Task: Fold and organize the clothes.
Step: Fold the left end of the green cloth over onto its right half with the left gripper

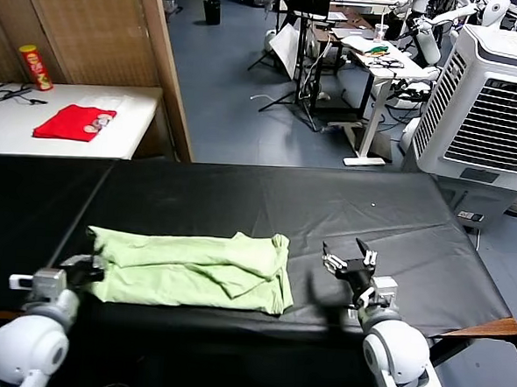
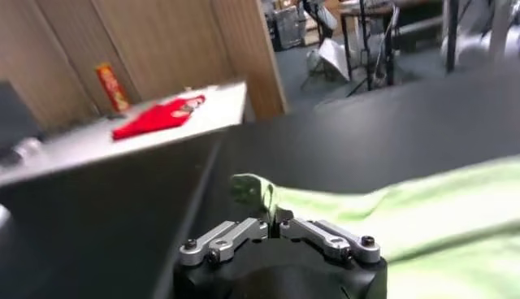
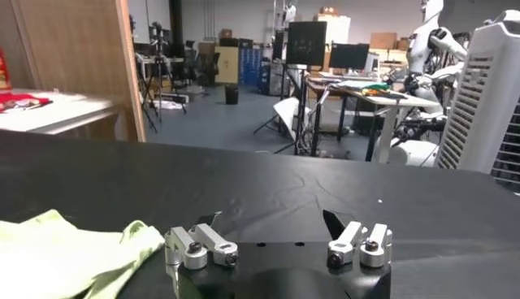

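The pale light-green cotton T-shirt [image 1: 192, 270] lies folded into a long band on the black-covered table [image 1: 267, 203], near the front edge and left of centre. Its left end sits close to the seam where the black cover meets a second dark panel; its right end reaches just past the table's middle. Bare black surface extends behind the shirt to the far edge and to the right as far as the wooden corner.

The left gripper [image 1: 85, 269] is raised above the table at the shirt's left end, its jaws closed on the fabric edge; the left wrist view shows the cloth bunched and lifted slightly at the fingertips. The arm reaches in from the near left corner.

The right gripper [image 1: 349, 255] stands just beside the shirt's right end, apart from it, jaws spread wide and holding nothing, fingers pointing away from the robot.

A bright red folded garment [image 1: 74, 122] lies on a white side table [image 1: 132, 107] behind, with a red and yellow canister [image 1: 35, 67] near it.
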